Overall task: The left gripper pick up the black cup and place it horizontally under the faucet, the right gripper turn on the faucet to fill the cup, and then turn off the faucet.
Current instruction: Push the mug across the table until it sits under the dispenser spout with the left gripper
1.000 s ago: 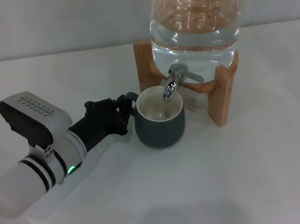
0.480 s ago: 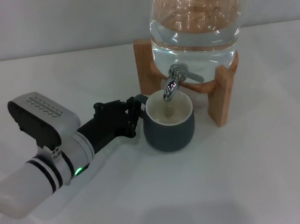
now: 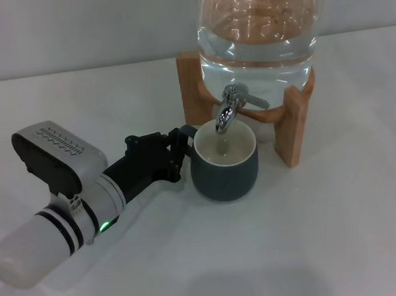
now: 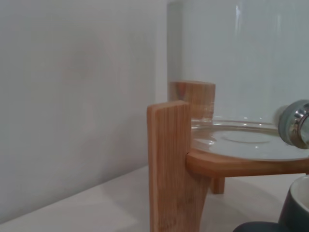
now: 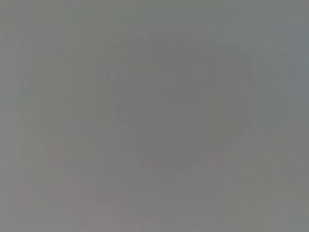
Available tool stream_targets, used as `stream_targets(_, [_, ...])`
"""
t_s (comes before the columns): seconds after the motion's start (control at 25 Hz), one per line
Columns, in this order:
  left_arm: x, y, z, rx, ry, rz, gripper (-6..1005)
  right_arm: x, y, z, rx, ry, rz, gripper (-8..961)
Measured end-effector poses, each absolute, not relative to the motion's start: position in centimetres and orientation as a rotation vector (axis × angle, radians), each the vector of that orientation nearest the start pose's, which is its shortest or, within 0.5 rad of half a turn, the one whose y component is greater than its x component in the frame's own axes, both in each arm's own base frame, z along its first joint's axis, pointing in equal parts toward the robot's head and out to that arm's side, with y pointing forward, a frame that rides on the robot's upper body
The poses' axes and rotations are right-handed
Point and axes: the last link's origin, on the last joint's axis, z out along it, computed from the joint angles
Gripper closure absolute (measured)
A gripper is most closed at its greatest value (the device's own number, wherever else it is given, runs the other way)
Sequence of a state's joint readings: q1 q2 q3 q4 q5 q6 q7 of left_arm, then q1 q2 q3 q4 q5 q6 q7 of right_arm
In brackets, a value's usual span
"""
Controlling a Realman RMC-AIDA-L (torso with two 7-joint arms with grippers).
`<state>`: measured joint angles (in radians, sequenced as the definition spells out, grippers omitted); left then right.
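Black cup point(image 3: 225, 172) nudged under faucet point(image 3: 228, 108), left gripper point(image 3: 178, 151) holding handle, head and left wrist views

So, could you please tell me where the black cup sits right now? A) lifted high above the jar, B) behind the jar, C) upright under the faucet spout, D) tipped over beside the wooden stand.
C: the black cup stands upright on the table, its mouth directly below the faucet spout.
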<state>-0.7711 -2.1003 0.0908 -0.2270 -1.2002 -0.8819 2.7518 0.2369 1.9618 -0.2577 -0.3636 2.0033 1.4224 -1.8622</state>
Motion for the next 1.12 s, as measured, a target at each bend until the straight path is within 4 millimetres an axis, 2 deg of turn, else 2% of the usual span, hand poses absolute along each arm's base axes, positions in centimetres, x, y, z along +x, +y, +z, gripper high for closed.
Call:
stream_targets(0.6, [-22.9,35.27,-13.03,-2.368,-0.502,-0.619,855,40.39,26.47,16.25,-1.247,0.831,1.253,111])
stream_targets(0.84, [-22.94,35.35,-12.92,-2.365,-0.5,-0.619,796,40.42,26.49,16.29,-1.244,0.831,1.252,111])
stream_targets(1.12, [-23.04,35.35,-12.86,-2.363,-0.501,-0.618,774,40.44,26.47,16.29,-1.244,0.831,1.251,111])
